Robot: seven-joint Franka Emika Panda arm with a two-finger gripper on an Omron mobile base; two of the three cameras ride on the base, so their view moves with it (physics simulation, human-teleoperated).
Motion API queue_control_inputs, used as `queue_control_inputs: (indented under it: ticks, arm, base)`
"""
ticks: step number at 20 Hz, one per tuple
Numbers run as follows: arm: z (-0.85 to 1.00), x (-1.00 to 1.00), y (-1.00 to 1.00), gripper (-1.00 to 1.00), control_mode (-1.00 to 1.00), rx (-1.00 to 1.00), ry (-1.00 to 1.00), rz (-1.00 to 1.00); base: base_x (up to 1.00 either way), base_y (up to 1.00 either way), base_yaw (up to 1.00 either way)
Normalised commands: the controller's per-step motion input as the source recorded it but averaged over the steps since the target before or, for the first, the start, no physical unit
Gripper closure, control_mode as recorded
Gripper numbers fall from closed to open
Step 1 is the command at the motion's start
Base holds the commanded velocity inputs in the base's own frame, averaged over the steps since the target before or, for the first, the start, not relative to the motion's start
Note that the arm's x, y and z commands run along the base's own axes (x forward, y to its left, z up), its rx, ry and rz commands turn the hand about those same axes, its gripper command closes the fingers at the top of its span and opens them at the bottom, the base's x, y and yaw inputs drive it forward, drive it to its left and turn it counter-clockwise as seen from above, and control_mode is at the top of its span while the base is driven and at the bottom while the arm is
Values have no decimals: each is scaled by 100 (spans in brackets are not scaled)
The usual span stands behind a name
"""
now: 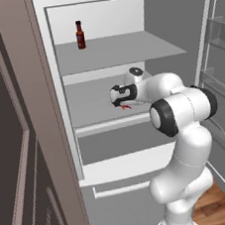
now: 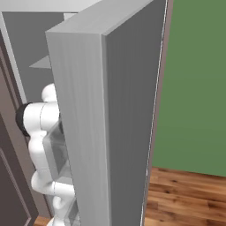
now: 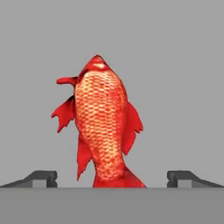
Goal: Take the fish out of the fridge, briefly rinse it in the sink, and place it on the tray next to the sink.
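Fridge (image 1: 127, 52) shelf: gripper (image 3: 112, 177) wide open, straddling fish (image 3: 101, 127).

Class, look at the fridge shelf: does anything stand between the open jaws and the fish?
Nothing visible does. In the hand view the fish lies on bare grey shelf straight ahead of the gripper, between its spread jaws.

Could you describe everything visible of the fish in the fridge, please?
The fish is small, red-orange and scaly, with darker red fins and a body tapering toward the tail. It lies on a pale grey fridge shelf, lengthwise between the open gripper fingertips, which flank it without touching. In the left base view it is a red sliver under the hand.
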Motion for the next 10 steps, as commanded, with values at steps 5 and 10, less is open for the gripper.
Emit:
queue_control_inputs:
  ticks: [5, 10]
  arm:
    - [-23, 25, 3, -100, -100, 0, 0, 0]
    - [-24, 13, 0, -100, -100, 0, 0, 0]
  base:
    - [0, 0, 0]
    - [0, 0, 0]
